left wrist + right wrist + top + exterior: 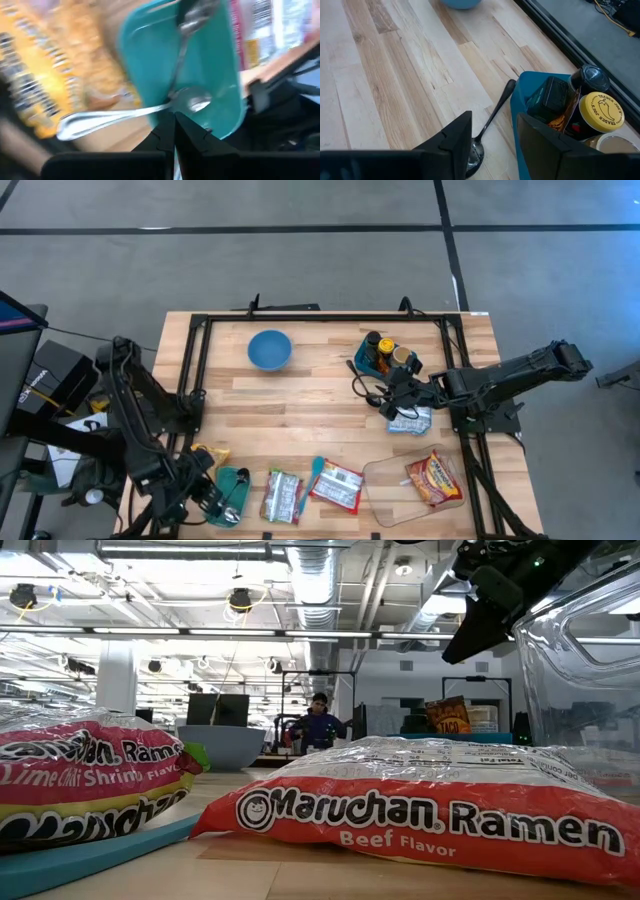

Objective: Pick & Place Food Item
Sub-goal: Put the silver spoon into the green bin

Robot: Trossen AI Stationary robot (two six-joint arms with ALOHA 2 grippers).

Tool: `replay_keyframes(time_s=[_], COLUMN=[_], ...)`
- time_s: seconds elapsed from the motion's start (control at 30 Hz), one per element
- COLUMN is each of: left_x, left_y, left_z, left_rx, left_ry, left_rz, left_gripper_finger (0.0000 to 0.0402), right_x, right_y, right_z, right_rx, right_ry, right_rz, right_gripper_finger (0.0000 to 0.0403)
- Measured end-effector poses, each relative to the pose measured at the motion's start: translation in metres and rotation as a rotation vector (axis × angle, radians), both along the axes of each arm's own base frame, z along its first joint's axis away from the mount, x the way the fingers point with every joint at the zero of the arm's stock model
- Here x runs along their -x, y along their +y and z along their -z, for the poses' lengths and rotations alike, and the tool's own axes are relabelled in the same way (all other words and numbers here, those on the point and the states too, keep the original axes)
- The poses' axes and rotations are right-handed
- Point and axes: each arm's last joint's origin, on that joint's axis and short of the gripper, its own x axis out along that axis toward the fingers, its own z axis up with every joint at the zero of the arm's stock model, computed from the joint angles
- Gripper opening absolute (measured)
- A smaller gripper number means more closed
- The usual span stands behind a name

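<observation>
Nearest the low camera lies a Maruchan beef ramen packet (pixel 430 802), with a lime chili shrimp ramen packet (pixel 85 785) to its left beside a teal utensil (pixel 90 855). From above, more food packets lie along the near edge: a ramen packet (pixel 433 478) on a clear tray (pixel 385 490) at near right. The right gripper (pixel 492 135), jaws apart, hovers over a dark spoon (pixel 490 120) just beside a blue bin (pixel 522 107) holding a yellow-lidded jar (pixel 600 112); a pale packet (pixel 410 420) lies beside that arm. The left gripper (pixel 174 125), jaws together on nothing visible, sits at near left over a teal dish (pixel 200 60) holding metal spoons (pixel 115 117). A blue bowl (pixel 269 349) stands far left. To do the step well, the right gripper should likely centre over its chosen packet, descend squarely, and close across the narrow width.
</observation>
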Motion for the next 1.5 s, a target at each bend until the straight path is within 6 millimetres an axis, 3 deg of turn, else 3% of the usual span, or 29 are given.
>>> replay_keyframes(time_s=[0.3,0.5,0.93,1.5], left_x=[0.010,0.011,0.006,0.008], left_y=[0.007,0.005,-0.015,-0.010], left_z=[-0.002,-0.001,0.027,0.051], left_rx=[0.034,0.058,0.031,-0.113], left_ry=[0.229,0.287,0.412,0.471], left_rz=[0.049,0.070,0.093,0.057], left_gripper_finger=[0.0000,0.0000,0.0000,0.0000], right_x=[0.000,-0.002,-0.001,-0.001], right_y=[0.000,0.000,0.000,0.000], right_z=[0.000,-0.001,-0.001,-0.001], right_rx=[-0.001,0.000,0.002,0.002], right_ry=[-0.006,-0.020,-0.016,-0.015], right_rz=[0.000,-0.003,-0.005,-0.005], right_gripper_finger=[0.0150,0.0150,0.0150,0.0150])
